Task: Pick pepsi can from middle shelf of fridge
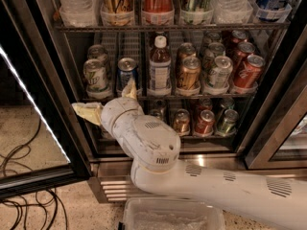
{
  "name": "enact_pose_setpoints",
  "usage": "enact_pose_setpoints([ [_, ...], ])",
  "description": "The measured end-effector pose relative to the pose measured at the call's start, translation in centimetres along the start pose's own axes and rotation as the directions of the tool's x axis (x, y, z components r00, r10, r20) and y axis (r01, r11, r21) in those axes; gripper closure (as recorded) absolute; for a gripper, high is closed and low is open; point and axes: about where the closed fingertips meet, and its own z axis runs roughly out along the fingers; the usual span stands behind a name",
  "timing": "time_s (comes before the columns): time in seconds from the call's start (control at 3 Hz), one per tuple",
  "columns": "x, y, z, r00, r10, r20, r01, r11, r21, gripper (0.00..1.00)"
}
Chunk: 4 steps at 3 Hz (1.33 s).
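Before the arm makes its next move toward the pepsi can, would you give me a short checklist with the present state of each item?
1. Fridge door open, shelves reachable: ok.
2. Pepsi can upright at the front of the middle shelf: ok.
3. Gripper open, nothing between its fingers: ok.
4. Gripper lined up with the can: not ok. It sits low and to the left, at the shelf's front rail, with only one fingertip in front of the can's base.
5. Room for the fingers between the green-and-white can and the bottle: cannot tell.
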Motion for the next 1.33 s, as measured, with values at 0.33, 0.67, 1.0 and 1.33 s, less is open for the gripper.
enact_pose_setpoints([
  [0.33,0.1,-0.6,0.5,0.999,-0.029,0.025,0.028,0.9991,0.032,0.1],
  [0.67,0.3,-1.7,0.9,0.995,-0.09,0.05,0.084,0.9907,0.106,0.11],
  [1.0,0.7,-3.4,0.7,0.988,-0.145,0.054,0.132,0.9716,0.196,0.14],
  [1.33,1.0,-4.4,0.5,0.983,-0.179,0.052,0.16,0.9527,0.259,0.14],
])
